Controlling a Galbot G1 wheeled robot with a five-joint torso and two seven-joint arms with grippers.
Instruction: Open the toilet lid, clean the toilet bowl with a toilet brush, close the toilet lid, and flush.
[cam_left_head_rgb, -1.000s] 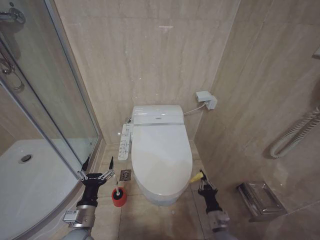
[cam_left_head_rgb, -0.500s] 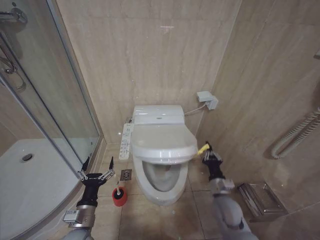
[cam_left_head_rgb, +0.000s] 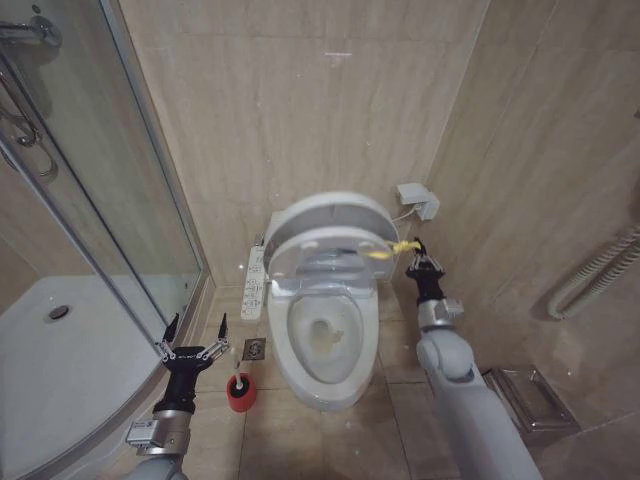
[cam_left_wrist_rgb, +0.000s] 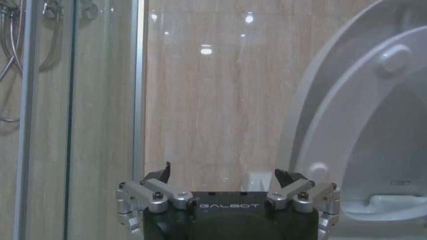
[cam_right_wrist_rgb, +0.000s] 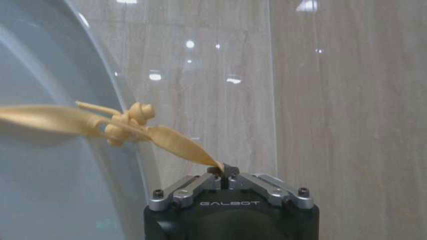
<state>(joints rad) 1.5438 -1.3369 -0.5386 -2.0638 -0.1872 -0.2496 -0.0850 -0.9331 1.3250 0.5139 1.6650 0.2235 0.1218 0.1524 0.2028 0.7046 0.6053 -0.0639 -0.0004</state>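
The toilet lid (cam_left_head_rgb: 325, 222), flat over the toilet bowl (cam_left_head_rgb: 325, 345) a second ago, now is partly raised at the centre of the frame, with the seat raised too. The right tool (cam_left_head_rgb: 421, 263), clamped on the yellow strap (cam_left_head_rgb: 402, 245), is pulling it up. The bowl is exposed for brushing. The left tool (cam_left_head_rgb: 192, 338) waits spread open, lower left, above the toilet brush (cam_left_head_rgb: 238, 388).

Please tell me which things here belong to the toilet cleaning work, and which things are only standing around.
Belong to the work: toilet lid, partly raised; yellow strap held by right tool; toilet bowl; toilet brush on the floor near open left tool.

Only around: shower tray, wall socket, floor drain, metal rack.
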